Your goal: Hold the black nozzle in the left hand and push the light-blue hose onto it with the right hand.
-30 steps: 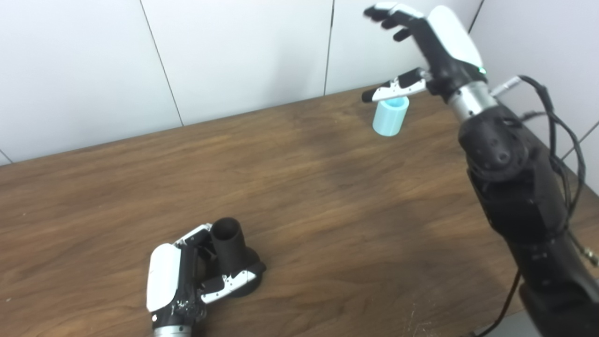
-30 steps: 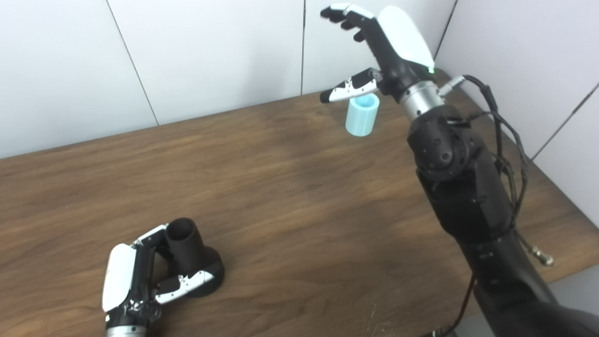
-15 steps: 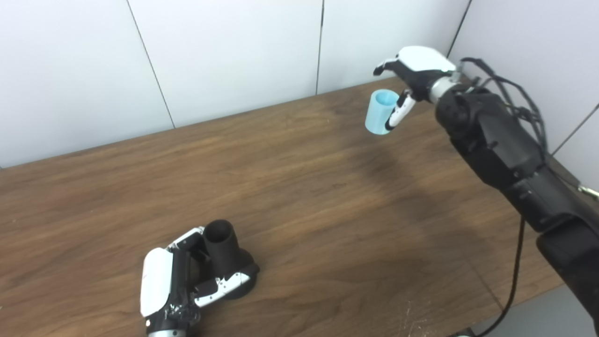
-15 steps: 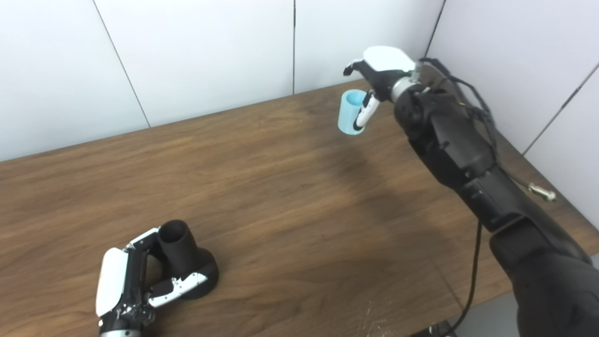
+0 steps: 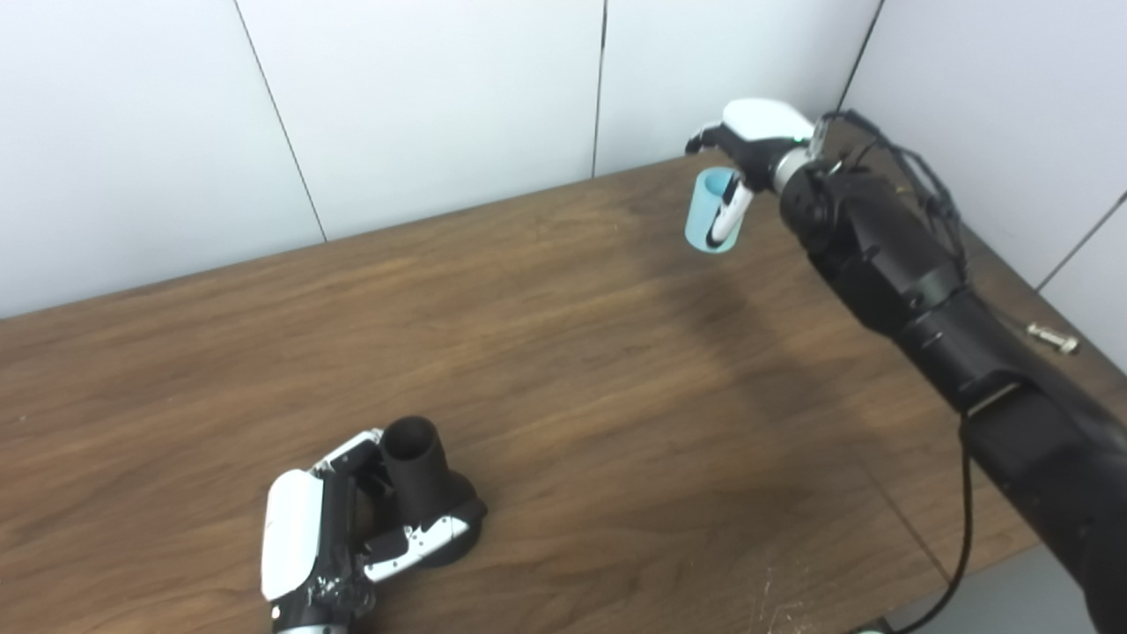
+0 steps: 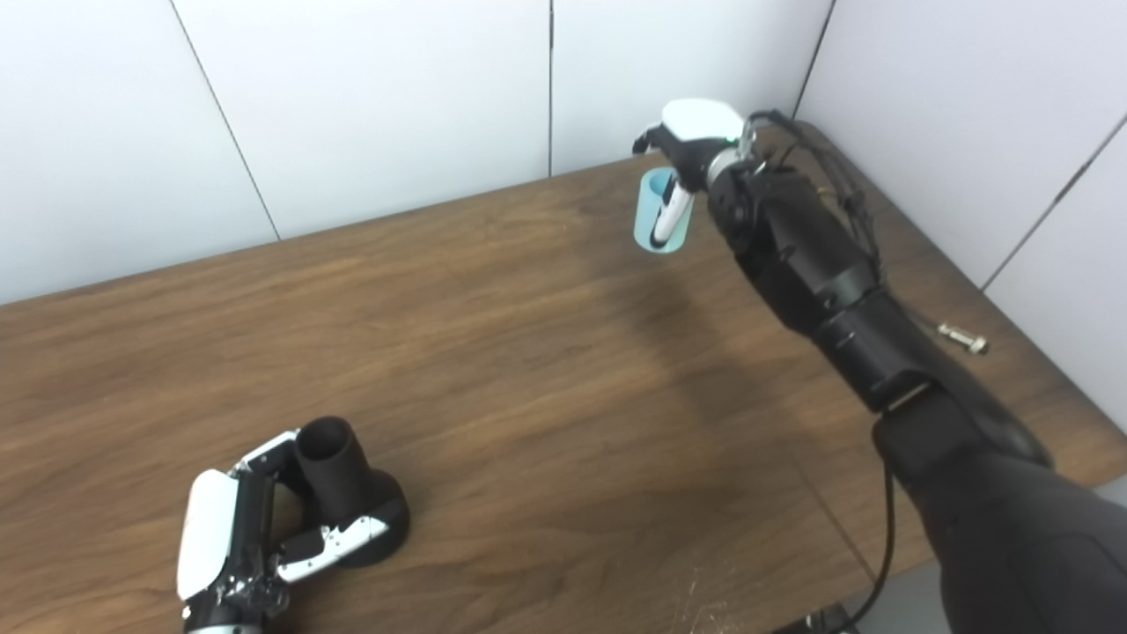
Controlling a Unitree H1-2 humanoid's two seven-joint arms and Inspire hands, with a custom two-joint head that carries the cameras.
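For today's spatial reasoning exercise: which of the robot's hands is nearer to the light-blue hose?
Right. The right hand is open at the light-blue hose at the table's far right corner. The left hand is across the table at the near left, gripping the black nozzle.

A robot test bench, likely a lab: a bare wood-grain table set into a corner of plain white wall panels, with black cables and a metal cable connector.
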